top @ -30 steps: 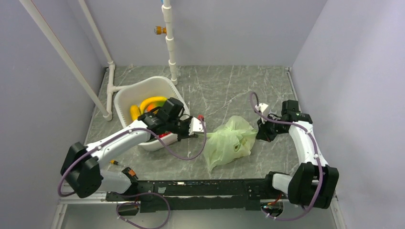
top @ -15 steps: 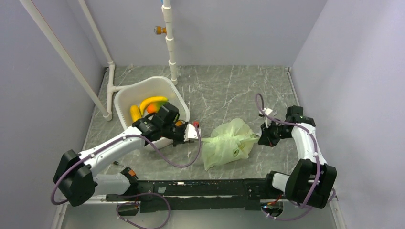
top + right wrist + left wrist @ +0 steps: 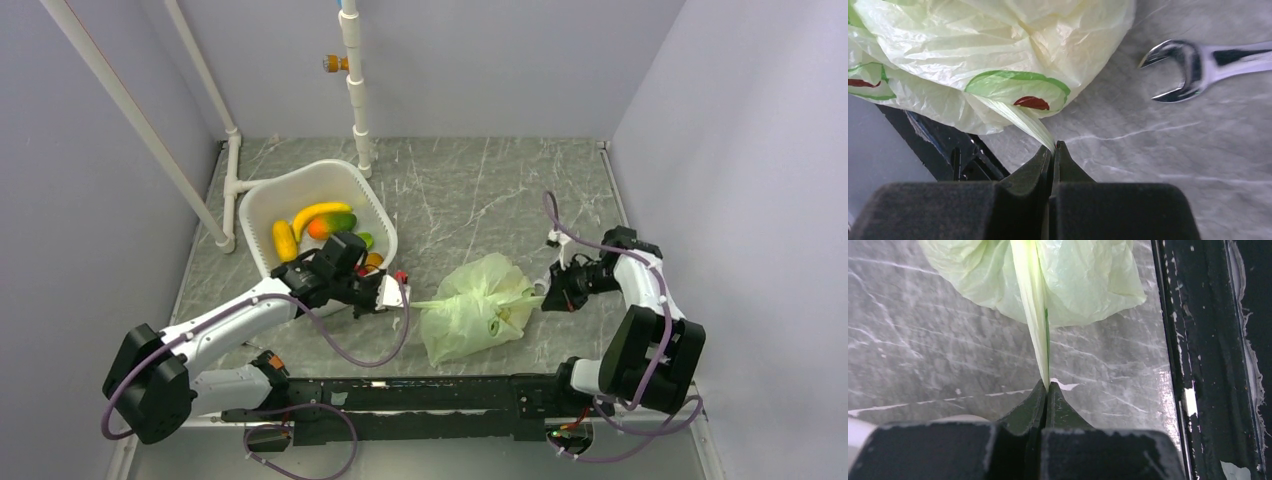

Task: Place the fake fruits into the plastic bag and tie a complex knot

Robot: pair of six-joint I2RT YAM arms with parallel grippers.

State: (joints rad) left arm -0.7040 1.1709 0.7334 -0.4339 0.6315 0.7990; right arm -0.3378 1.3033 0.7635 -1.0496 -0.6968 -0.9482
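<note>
Bag check: thin, crinkly, pale-green translucent plastic bag (image 3: 478, 318) lies slumped on the grey marbled tabletop (image 3: 470, 190) between my two claws. Left claw (image 3: 1046, 389) is clamped on a flat pale-green handle strip (image 3: 1034, 315), which runs taut straight ahead from the tips into the bag's bunched body. Right claw (image 3: 1053, 150) is likewise pinched down on the opposite handle tail (image 3: 1018, 116), with the bag body ahead and to its left.

Judgement: the film is very light, soft and slippery. It will stretch or tear before it resists, so I should pull evenly and grip the strips, never the body. Whether a knot has formed between the strips I cannot tell from overhead. The contents are hidden; the red-and-green patches look like print.

Behind the left claw and off to its left, a white plastic basin (image 3: 290, 182) holds a yellow banana (image 3: 318, 212), an orange-green mango (image 3: 333, 224) and another yellow fruit (image 3: 283, 240), but loading looks finished. A silver open-ended wrench (image 3: 1193, 65) lies ahead and to the right of the right claw's tips.
</note>
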